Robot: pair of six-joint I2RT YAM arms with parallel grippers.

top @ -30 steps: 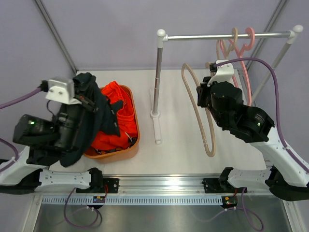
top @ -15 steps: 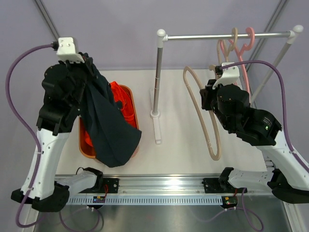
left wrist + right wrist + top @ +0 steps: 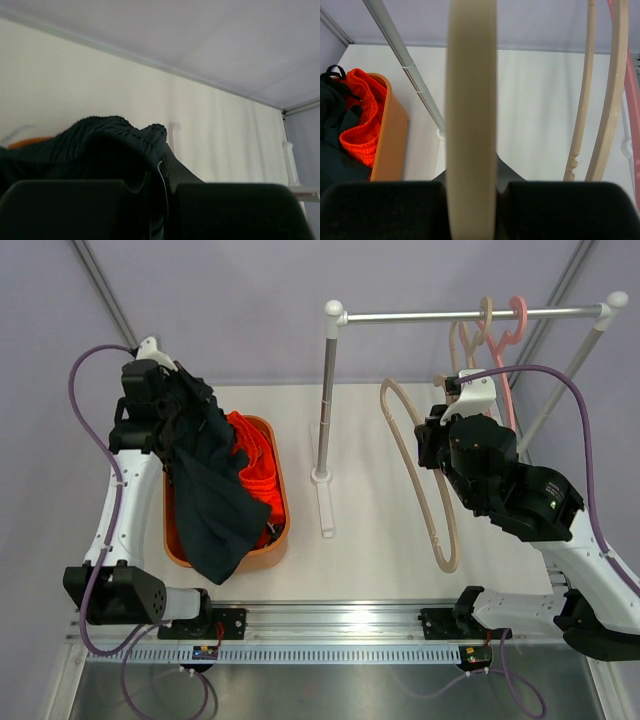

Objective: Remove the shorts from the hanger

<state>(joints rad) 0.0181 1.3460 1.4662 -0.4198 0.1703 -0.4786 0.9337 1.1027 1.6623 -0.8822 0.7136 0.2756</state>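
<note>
My left gripper (image 3: pixel 178 405) is shut on the dark navy shorts (image 3: pixel 215 505), which hang from it down over the orange basket (image 3: pixel 283 508); their waistband shows bunched between the fingers in the left wrist view (image 3: pixel 120 137). The bright orange shorts (image 3: pixel 255 455) lie in the basket and show in the right wrist view (image 3: pixel 362 117). My right gripper (image 3: pixel 432 435) is shut on a bare beige hanger (image 3: pixel 425 485), held off the rail; its bar runs up between the fingers (image 3: pixel 471 125). The camouflage shorts are hidden.
A metal rack with a rail (image 3: pixel 470 314) and a post (image 3: pixel 326 400) stands at the back middle. A beige hanger (image 3: pixel 484 325) and a pink hanger (image 3: pixel 512 335) hang bare on the rail at the right. The rack's foot (image 3: pixel 326 505) lies beside the basket.
My left arm has swung down and back, lowering the navy shorts until they hang down over the basket. My right gripper with the beige hanger moved slightly right, then held still.
</note>
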